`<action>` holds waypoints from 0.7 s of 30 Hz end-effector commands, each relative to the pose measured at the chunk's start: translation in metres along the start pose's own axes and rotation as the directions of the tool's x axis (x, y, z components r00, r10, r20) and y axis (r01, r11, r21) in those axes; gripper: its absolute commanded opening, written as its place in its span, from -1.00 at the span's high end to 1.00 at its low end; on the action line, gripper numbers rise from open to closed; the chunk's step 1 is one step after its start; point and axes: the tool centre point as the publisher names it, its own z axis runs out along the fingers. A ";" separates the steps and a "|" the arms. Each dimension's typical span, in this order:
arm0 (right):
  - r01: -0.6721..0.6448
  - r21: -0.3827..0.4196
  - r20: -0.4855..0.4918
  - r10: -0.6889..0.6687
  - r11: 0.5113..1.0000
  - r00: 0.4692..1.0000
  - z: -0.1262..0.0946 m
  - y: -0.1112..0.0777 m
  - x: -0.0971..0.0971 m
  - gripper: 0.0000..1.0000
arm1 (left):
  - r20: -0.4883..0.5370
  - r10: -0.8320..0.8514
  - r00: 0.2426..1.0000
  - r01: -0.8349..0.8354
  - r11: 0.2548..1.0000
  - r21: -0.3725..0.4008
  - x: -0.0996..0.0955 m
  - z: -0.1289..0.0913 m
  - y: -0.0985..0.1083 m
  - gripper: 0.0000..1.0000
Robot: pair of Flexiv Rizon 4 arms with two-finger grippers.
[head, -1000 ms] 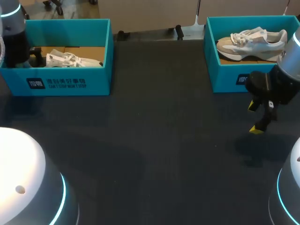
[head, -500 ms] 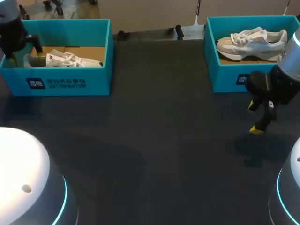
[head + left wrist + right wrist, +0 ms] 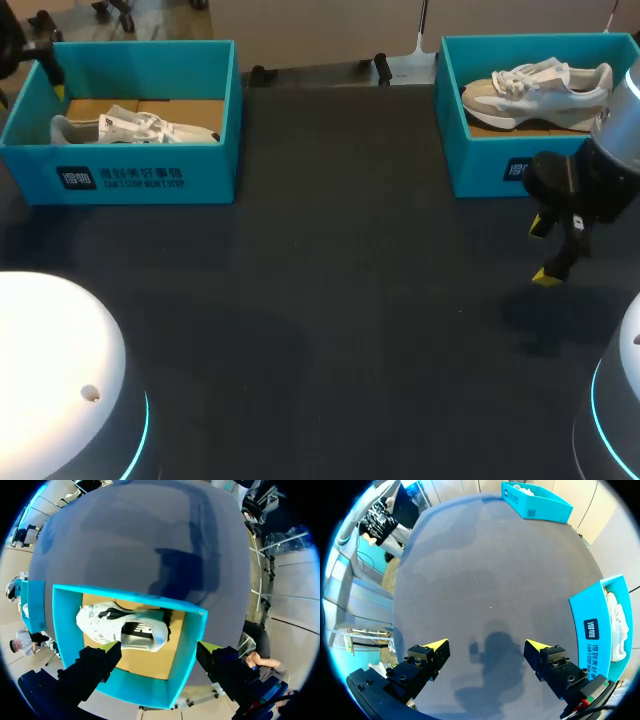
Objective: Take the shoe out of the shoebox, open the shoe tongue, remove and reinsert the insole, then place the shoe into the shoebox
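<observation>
1. The left shoebox [image 3: 120,180] stands at the upper left of the head view: teal, open-topped, black print on its front wall, brown cardboard floor.
2. A white shoe [image 3: 130,127] with dark markings lies inside it, lengthwise along the front wall, its grey heel toward the frame's left.
3. The right shoebox [image 3: 480,165], also teal and open, stands at the upper right.
4. A beige-and-white laced shoe [image 3: 535,90] lies inside it, toe toward the frame's left.

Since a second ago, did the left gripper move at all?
Yes. The left gripper has risen almost straight up from the shoe, uncovering the shoe's heel.
</observation>
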 end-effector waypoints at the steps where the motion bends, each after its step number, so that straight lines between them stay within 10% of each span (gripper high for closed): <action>1: 0.000 0.002 0.002 0.000 1.000 1.000 0.000 0.000 0.000 -1.00 | 0.002 0.032 0.999 -0.032 0.999 -0.018 0.002 -0.028 -0.024 -1.00; 18: 0.000 0.002 0.002 0.000 1.000 1.000 0.000 0.000 0.000 -1.00 | -0.006 0.103 0.995 -0.103 0.995 0.014 -0.002 -0.056 -0.045 -1.00; 21: -0.076 0.067 -0.022 0.078 0.995 0.997 -0.003 0.008 -0.029 -1.00 | -0.006 0.103 0.995 -0.103 0.995 0.014 -0.002 -0.056 -0.045 -1.00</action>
